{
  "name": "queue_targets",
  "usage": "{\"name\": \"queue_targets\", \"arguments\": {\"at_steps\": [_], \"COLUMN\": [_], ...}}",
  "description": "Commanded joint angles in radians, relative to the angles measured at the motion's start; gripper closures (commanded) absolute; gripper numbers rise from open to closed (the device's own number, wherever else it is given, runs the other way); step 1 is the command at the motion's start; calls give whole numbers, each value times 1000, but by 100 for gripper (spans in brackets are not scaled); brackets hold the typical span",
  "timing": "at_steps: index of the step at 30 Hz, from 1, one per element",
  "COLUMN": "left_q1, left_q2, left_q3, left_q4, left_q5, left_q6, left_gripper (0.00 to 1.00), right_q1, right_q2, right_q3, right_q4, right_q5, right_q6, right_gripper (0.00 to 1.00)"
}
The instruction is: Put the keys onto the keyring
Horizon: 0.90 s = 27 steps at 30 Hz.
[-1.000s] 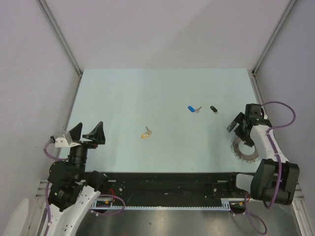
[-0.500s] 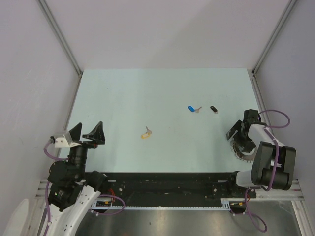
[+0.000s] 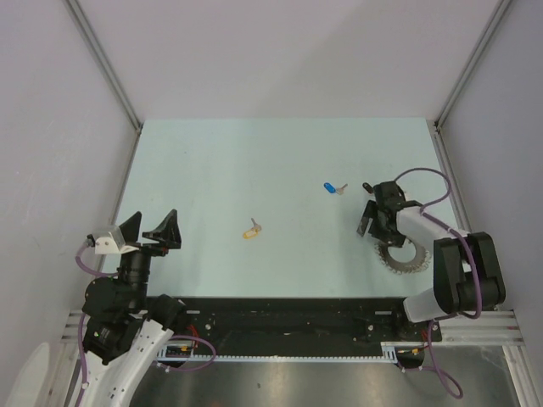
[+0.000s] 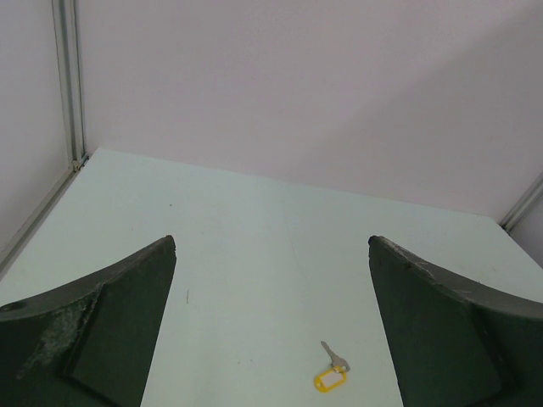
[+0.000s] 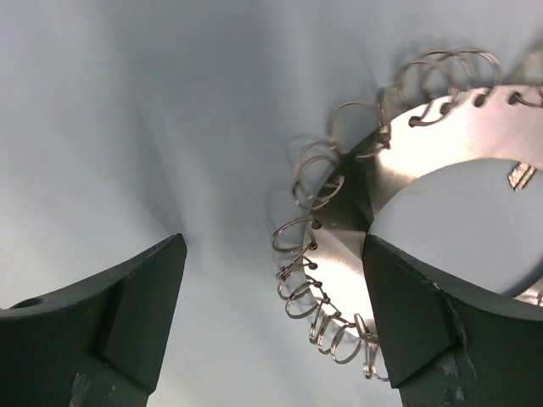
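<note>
Right claw (image 5: 273,253) spread over the keyring's (image 5: 338,259) rim
Keyring lies by the table's (image 3: 212,161) right edge, near corner; yellow key (image 3: 251,231) mid-table, blue key (image 3: 328,187) farther back; left claw (image 4: 271,250) gapes wide.

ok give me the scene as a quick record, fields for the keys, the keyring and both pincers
left pincer: open, empty, near left
right pincer: open, low at the keyring's rim, holding nothing
keyring: flat on the table, near right
yellow key: loose, mid-table
blue key: loose, farther back, right of centre
black key: beside the right arm, barely distinct
</note>
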<state>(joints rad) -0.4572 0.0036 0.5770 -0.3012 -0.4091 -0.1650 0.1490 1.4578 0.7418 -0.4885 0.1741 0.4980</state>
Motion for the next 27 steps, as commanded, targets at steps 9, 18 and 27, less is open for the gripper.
{"name": "queue_targets", "arguments": {"at_steps": [9,18,27], "left_q1": [-6,-5,-6], "left_q2": [-142,-136,-108], "left_q3": [0,1,1], "left_q4": [16,10,-1], "left_q5": [-4,-2,6], "left_q6": [10,12,9], "left_gripper": [0,0,0], "right_q1": [613,820,814], "right_q2": [231,297,44], "right_q3": [193,432,436], "right_q4": [50,-53,-179], "right_q5": [-174,-56,195], "right_q6": [224,172,119], "right_gripper": [10,4,0]}}
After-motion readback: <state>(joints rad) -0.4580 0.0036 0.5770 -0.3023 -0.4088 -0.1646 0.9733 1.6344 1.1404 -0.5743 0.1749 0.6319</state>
